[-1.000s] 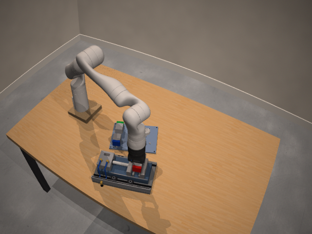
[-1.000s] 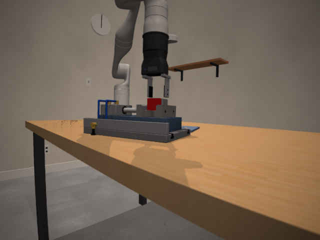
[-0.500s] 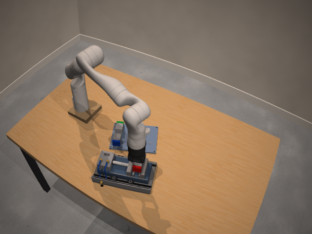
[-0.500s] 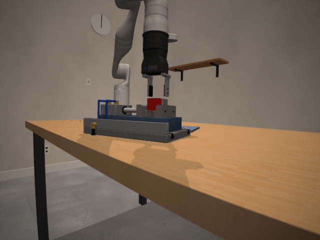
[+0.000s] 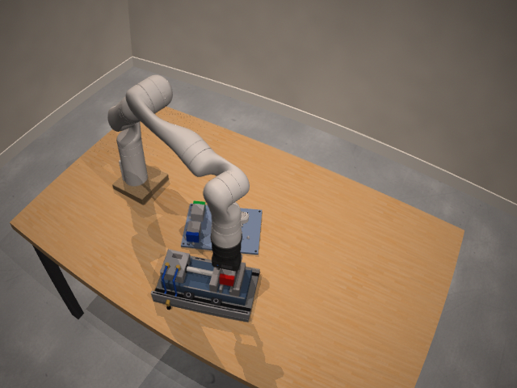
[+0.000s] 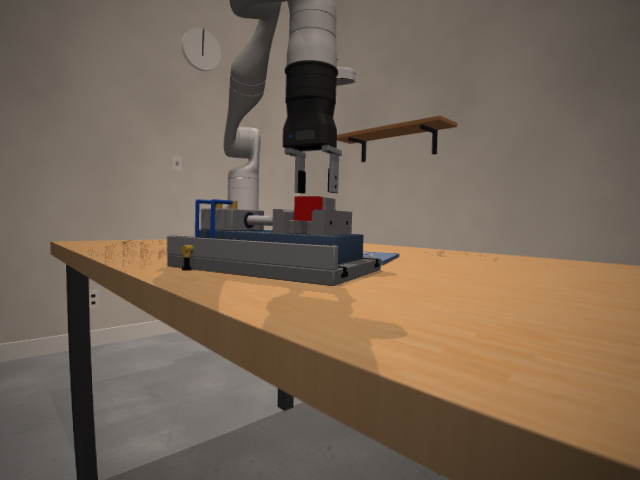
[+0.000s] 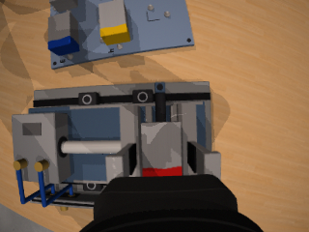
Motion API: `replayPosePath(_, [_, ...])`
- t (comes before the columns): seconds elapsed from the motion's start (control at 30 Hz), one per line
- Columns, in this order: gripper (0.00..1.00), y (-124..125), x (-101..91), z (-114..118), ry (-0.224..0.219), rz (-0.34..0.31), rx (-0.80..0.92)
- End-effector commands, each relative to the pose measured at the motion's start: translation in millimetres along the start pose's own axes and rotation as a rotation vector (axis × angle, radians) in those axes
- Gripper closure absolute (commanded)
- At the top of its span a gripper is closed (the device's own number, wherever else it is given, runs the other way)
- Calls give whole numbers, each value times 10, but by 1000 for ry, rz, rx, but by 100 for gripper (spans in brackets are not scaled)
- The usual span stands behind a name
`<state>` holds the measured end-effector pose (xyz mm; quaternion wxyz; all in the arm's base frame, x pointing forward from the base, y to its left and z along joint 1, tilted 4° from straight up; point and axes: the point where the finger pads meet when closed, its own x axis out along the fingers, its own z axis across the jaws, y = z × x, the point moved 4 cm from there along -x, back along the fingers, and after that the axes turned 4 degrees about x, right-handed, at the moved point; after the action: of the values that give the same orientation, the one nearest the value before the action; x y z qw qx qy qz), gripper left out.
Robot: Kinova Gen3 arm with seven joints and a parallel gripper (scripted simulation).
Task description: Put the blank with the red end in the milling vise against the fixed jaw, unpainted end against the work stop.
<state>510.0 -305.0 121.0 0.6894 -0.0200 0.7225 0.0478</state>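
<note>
The blank with the red end (image 5: 226, 279) (image 6: 308, 208) (image 7: 161, 138) lies in the milling vise (image 5: 200, 298) (image 6: 258, 253) (image 7: 58, 99) between the jaws. Its red end points away from the work stop (image 7: 158, 99). The fixed jaw (image 6: 338, 222) (image 7: 208, 158) stands close beside its long side. My gripper (image 6: 316, 183) (image 5: 226, 270) (image 7: 161, 153) is open and empty. It hangs straight above the blank with its fingertips just over the blank's top. The block with blue hoses (image 5: 174, 267) (image 6: 217, 217) (image 7: 33, 149) is at the vise's other end.
Behind the vise lies the blue-grey plate (image 5: 252, 234). On it are a yellow-ended blank (image 7: 112, 19), a blue-ended blank (image 5: 192, 234) (image 7: 64, 33) and a green-ended blank (image 5: 198, 206). A wall shelf (image 6: 398, 129) is far behind.
</note>
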Motion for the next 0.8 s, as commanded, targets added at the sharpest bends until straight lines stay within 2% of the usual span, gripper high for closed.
replayPosePath(0.0, [0,-3,-13,4,-2,-2,0])
replayPosePath(0.7, [0,-2,-5,3,-2,-2,0])
replayPosePath(0.77, [0,-2,-86,3,-2,-2,0])
